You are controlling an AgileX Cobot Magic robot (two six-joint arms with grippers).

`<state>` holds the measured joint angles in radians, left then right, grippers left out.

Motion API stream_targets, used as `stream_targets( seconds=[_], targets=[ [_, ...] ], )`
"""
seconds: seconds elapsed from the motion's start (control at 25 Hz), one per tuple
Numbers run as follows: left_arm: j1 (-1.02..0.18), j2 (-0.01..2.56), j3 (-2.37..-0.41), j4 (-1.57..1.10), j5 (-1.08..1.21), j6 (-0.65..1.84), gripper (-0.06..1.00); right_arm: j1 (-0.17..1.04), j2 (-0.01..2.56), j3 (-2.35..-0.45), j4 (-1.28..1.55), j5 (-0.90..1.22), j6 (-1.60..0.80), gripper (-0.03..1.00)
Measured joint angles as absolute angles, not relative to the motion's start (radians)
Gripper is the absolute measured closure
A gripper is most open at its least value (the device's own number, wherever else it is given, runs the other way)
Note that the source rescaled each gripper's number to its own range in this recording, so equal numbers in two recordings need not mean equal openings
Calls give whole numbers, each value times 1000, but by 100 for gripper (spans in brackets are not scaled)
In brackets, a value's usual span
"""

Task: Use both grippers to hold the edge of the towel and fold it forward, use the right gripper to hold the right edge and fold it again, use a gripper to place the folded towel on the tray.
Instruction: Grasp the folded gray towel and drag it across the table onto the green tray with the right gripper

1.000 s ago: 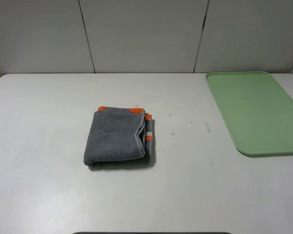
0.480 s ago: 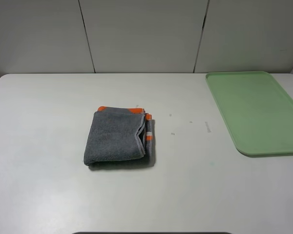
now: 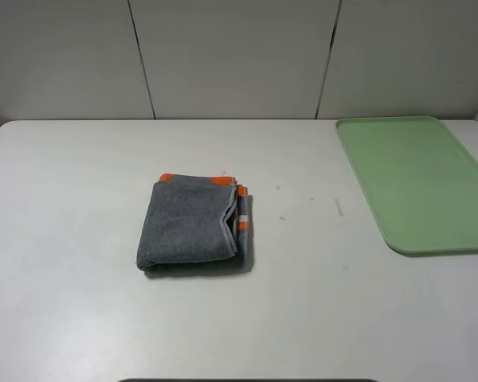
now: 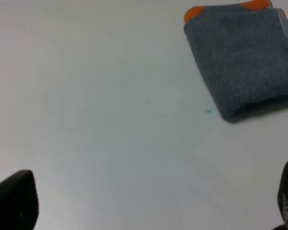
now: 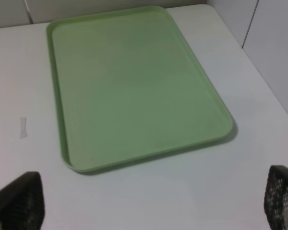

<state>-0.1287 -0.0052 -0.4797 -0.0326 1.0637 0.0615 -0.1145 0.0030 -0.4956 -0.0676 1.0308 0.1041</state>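
The dark grey terry-cloth towel (image 3: 193, 223), folded, lies left of centre on the white table (image 3: 80, 199). The flat pale green plastic tray (image 3: 418, 179) lies at far right, well apart from the towel. The left gripper (image 4: 151, 199) and right gripper (image 5: 150, 199) have jaws wide apart and hold nothing.

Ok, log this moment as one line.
towel: folded, on table, off tray | left gripper: open, holding nothing | right gripper: open, holding nothing | pending: towel onto tray

My left gripper (image 4: 151, 200) shows as two matt black fingertips (image 4: 12, 199) with rounded corners, and my right gripper (image 5: 150, 199) as two black ones whose faces carry a fine grid of dots.
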Motion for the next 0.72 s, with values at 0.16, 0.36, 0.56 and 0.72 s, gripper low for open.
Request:
stream_targets(
  seconds=[0.16,0.36,0.56,0.72],
  targets=[
    [-129,-5,-480,-33,1064,63,-6,-115,3,-496,-68,1031,104,-3],
    [-129,-5,-480,-33,1064,63,-6,-115,3,-496,-68,1031,104,-3],
    [-129,-5,-480,-33,1064,63,-6,-115,3,-496,-68,1031,104,-3],
    [-129,-5,-480,-33,1064,63,-6,-115,3,-496,-68,1031,104,-3]
  ],
)
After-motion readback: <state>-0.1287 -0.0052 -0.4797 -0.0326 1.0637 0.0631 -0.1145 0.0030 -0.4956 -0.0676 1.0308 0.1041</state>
